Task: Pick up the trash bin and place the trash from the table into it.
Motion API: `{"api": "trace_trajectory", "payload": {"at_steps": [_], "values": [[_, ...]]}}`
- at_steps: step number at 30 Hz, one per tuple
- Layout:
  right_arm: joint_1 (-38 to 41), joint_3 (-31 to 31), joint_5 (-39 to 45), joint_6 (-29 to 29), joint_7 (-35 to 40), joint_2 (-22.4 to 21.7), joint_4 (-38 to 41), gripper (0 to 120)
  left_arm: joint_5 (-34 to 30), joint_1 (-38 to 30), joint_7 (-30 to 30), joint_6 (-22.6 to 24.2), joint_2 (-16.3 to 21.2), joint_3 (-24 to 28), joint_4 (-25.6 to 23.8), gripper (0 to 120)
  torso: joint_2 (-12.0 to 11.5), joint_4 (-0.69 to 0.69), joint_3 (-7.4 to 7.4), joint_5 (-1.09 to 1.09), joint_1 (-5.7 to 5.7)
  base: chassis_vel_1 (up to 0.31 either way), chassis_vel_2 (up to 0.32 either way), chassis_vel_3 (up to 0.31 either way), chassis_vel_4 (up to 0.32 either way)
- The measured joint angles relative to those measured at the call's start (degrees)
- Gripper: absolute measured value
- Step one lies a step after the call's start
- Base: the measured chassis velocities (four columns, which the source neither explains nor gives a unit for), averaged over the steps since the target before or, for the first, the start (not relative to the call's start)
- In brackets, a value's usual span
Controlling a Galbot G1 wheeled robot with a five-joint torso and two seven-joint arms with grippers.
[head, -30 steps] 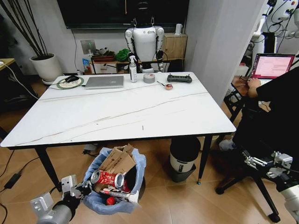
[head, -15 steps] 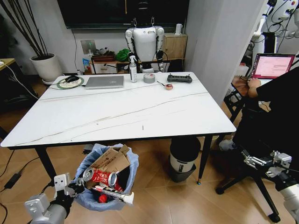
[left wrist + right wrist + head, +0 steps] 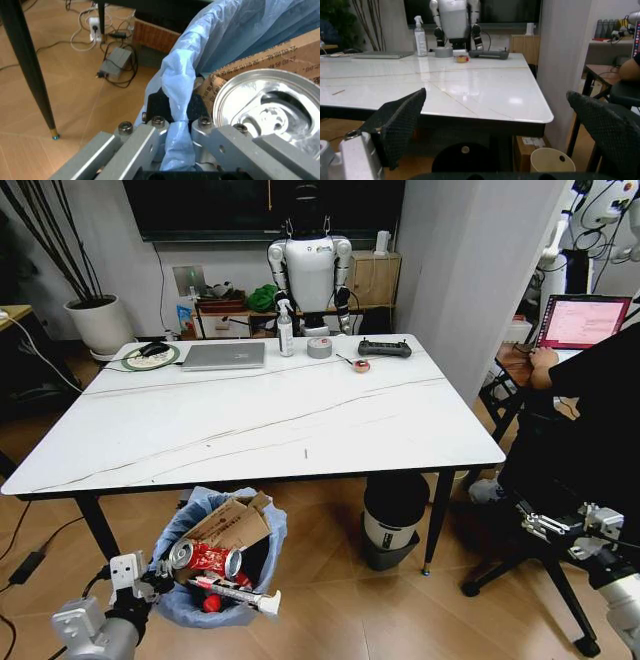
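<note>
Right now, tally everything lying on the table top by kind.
Laptop: 1
Spray bottle: 1
Tape roll: 1
Black controller: 1
Small red round item: 1
Round pad: 1
Dark item on the pad: 1
Thin scrap: 1
Total: 8

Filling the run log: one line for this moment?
left gripper: shut on trash bin rim | bin: held off floor, holds trash | right gripper: open, idle

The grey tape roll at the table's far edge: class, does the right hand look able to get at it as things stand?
Probably not. The right hand hangs open low beside the table's near right corner, below the top, while the grey tape roll sits at the far edge across the whole tabletop.
</note>
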Motion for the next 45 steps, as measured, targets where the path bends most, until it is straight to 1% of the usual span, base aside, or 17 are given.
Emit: {"api": "trace_trajectory", "payload": {"at_steps": [4, 9, 17, 24, 30, 31, 35, 36, 42, 45], "values": [[0.02, -0.01, 0.01, 0.0, 0.01, -0.01, 0.0, 100, -2.11, -0.09, 0.02, -0.25, -0.7, 0.93, 0.97, 0, 0.0, 0.0, 0.0, 0.0, 0.0, 0.0, 0.0, 0.0, 0.0], [0.02, -0.03, 0.03, 0.0, 0.01, -0.02, 0.0, 100, -5.08, -0.78, -0.04, -0.33, -2.48, 2.68, 2.39, 0, 0.0, 0.0, 0.0, 0.0, 0.0, 0.0, 0.0, 0.0, 0.0], [0.03, -0.04, 0.04, 0.0, 0.01, -0.02, 0.0, 100, -6.37, -1.58, 0.07, -0.52, -3.34, 2.86, 4.08, 0, 0.0, 0.0, 0.0, 0.0, 0.0, 0.0, 0.0, 0.0, 0.0], [0.03, -0.04, 0.04, 0.0, 0.01, -0.02, 0.0, 100, -6.34, -2.18, 0.26, -0.57, -3.21, 2.78, 3.85, 0, -0.05, 0.0, -0.03, 0.0, -0.03, 0.0, 0.0, 0.0, 0.0], [0.03, -0.04, 0.04, 0.0, 0.01, -0.02, 0.0, 100, -6.33, -2.34, 0.57, -0.57, -3.02, 2.52, 3.6, 0, -1.71, 0.0, -0.91, 0.0, -0.79, 0.0, 0.0, 0.0, 0.0], [0.03, -0.04, 0.04, 0.0, 0.01, -0.02, 0.0, 100, -6.33, -2.34, 0.57, -0.57, -3.02, 2.52, 3.6, 0, -1.71, 0.0, -0.91, 0.0, -0.79, 0.0, 0.0, 0.0, 0.0], [0.03, -0.04, 0.04, -0.01, 0.02, -0.02, 0.0, 100, -6.34, -2.41, 0.62, -0.53, -3.02, 2.39, 3.41, 0, -3.13, 0.0, -1.68, 0.0, -1.43, 0.0, 0.0, 0.0, 0.0], [0.03, -0.04, 0.04, -0.01, 0.02, -0.02, 0.0, 100, -6.34, -2.41, 0.62, -0.53, -3.02, 2.39, 3.41, 0, -3.13, 0.0, -1.68, 0.0, -1.43, 0.0, 0.0, 0.0, 0.0], [0.03, -0.04, 0.04, -0.01, 0.02, -0.02, 0.0, 100, -6.25, -2.39, 0.66, -0.45, -3.15, 2.32, 3.25, 0, -5.46, 0.0, -2.99, 0.0, -2.45, 0.0, 0.0, 0.0, 0.0], [0.03, -0.05, 0.04, -0.01, 0.02, -0.02, 0.0, 100, -6.23, -2.38, 0.68, -0.43, -3.21, 2.31, 3.24, 0, -6.05, 0.0, -3.33, 0.0, -2.71, 0.0, 0.0, 0.0, 0.0]]}}
